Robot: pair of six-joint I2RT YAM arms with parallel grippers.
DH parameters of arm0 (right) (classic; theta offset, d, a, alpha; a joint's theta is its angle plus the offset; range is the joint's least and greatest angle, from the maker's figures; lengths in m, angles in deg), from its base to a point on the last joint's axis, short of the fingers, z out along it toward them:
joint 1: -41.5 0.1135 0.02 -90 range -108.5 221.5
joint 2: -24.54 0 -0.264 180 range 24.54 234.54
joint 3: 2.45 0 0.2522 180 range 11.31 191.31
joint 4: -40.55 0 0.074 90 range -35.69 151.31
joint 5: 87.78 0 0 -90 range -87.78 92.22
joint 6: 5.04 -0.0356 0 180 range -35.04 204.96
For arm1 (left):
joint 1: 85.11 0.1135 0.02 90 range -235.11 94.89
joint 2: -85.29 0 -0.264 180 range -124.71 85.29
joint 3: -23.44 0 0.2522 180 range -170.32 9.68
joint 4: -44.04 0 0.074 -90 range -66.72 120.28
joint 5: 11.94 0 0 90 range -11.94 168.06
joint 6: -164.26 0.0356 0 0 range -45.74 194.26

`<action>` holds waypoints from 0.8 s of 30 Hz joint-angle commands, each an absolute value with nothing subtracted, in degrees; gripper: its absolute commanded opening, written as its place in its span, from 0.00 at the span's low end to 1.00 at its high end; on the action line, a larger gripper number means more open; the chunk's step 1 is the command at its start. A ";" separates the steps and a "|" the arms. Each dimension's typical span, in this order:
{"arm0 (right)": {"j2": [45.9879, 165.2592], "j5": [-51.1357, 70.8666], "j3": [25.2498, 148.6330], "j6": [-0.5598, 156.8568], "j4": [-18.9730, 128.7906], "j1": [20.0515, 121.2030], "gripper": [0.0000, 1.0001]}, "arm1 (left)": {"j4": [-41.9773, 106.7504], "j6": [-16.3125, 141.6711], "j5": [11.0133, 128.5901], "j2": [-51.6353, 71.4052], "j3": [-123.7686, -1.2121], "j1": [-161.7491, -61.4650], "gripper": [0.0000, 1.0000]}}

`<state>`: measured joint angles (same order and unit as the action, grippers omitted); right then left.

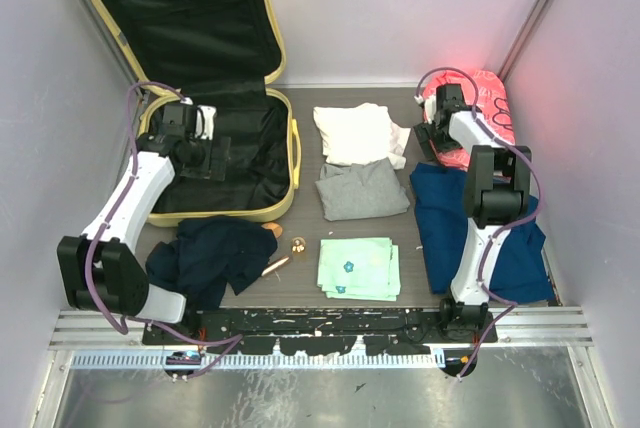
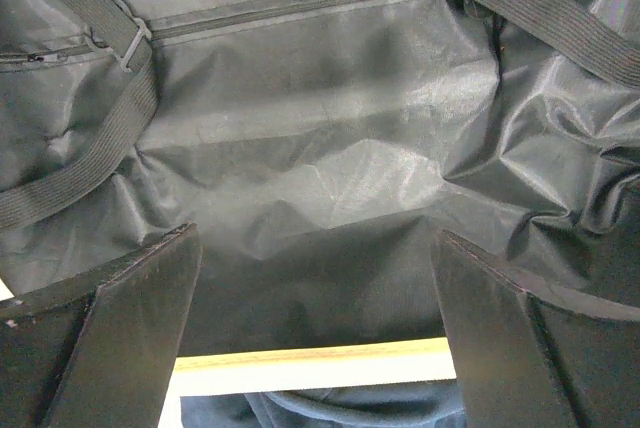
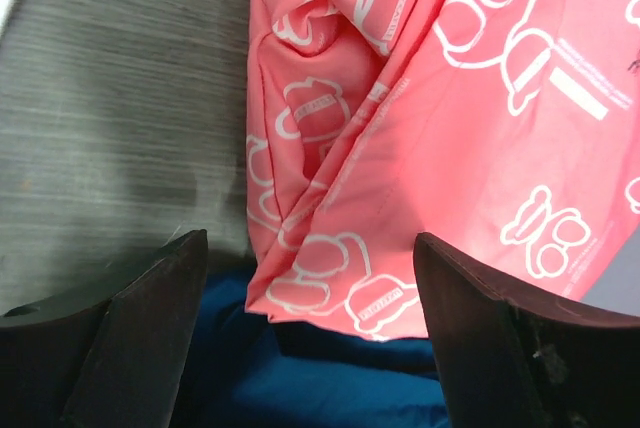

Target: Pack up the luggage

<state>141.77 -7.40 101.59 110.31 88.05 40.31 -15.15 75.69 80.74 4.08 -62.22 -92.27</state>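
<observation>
The luggage [image 1: 283, 138] is a pale-yellow suitcase lying open at the back left, its lid leaning on the wall and its black lining [image 2: 300, 148] bare. My left gripper [image 1: 208, 158] is open and empty over the base, well above the lining; in the left wrist view [image 2: 315, 238] the yellow rim [image 2: 310, 363] shows between its fingers. My right gripper [image 1: 433, 136] is open at the back right, hovering over the edge of a pink printed garment [image 3: 420, 128] that overlaps a blue garment [image 3: 330, 388]. Its fingers [image 3: 150, 328] hold nothing.
On the table lie a white garment [image 1: 355, 133], a grey garment [image 1: 360, 188], a folded green cloth [image 1: 358, 268], a navy garment [image 1: 215, 253] in front of the suitcase, and the blue garment [image 1: 440, 213] at the right. Small gold objects [image 1: 298, 245] lie near the middle front.
</observation>
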 commanded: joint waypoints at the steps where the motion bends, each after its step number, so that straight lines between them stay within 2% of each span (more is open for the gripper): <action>1: 144.27 -12.56 103.10 109.24 85.19 40.27 0.84 | -12.67 76.90 83.26 3.43 -64.40 -93.15 0.98; 3: 145.32 -14.28 102.58 109.67 83.90 40.15 0.76 | -12.61 76.70 83.82 3.18 -64.66 -93.66 0.98; 7: 147.31 -15.92 104.02 109.04 83.10 39.13 0.53 | -12.91 75.98 84.23 3.07 -65.54 -94.90 0.98; 11: 148.97 -7.12 111.75 104.65 89.13 37.89 0.09 | -12.96 75.71 84.26 2.64 -66.65 -96.48 0.98; 12: 149.07 -4.22 113.82 103.21 90.72 37.74 0.02 | -12.92 75.67 84.19 2.33 -67.03 -96.94 0.98; 19: 148.39 11.59 123.43 92.36 95.05 37.52 0.01 | -10.51 73.83 83.81 -1.08 -71.34 -102.20 0.98; 24: 148.82 20.28 125.82 80.97 94.65 36.16 0.01 | -4.90 67.93 77.90 -5.14 -75.21 -106.20 0.98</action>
<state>150.41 8.77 122.31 92.65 95.72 36.86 -12.72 73.33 82.51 -3.20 -71.01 -103.59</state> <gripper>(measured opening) 0.074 0.981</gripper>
